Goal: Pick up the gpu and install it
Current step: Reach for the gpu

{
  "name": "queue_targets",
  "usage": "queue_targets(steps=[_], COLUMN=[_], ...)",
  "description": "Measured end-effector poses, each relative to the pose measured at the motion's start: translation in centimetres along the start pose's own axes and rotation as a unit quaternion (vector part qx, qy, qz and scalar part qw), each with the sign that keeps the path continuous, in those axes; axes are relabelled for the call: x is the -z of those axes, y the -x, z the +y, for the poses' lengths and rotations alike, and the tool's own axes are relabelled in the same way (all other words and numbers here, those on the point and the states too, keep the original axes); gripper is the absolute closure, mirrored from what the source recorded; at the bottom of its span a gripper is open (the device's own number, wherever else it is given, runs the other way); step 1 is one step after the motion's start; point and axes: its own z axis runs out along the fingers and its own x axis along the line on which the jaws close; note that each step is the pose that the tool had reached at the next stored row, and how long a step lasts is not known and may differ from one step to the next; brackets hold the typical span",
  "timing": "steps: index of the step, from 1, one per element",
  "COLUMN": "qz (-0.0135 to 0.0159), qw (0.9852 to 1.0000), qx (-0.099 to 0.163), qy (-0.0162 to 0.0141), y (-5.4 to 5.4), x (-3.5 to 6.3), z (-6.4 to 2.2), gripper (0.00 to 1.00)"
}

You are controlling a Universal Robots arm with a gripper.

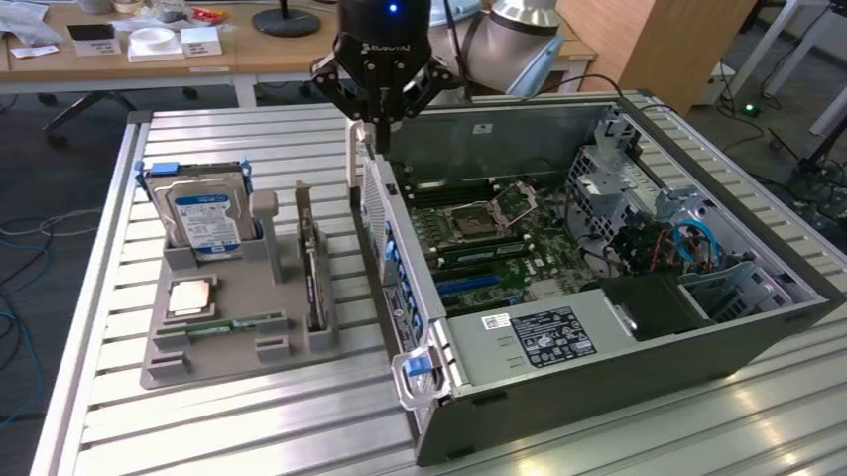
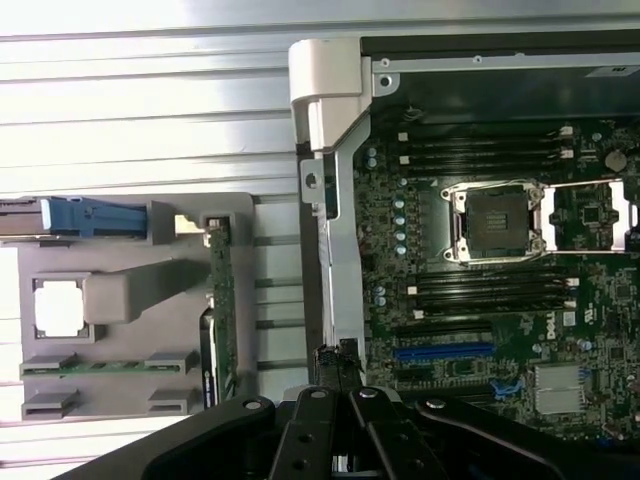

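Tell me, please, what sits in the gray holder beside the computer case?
A hard drive stands upright, the gpu stands on edge in a slot, a processor chip lies flat and a RAM stick stands on edge. The walls of the holder cover the gpu's lower edge.

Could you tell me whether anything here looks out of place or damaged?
Nothing looks damaged or spilled. The gpu stands on edge in the grey tray, outside the case. The one oddity is the CPU socket, which lies open and empty with its frame raised.
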Motion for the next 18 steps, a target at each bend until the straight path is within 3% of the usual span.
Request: queue_targets(steps=[18], qz=[0.0], qw=[1.0], qx=[0.0], qy=[0.0], y=[-3.9], x=[-0.02], z=[-0.21], gripper=[0.89])
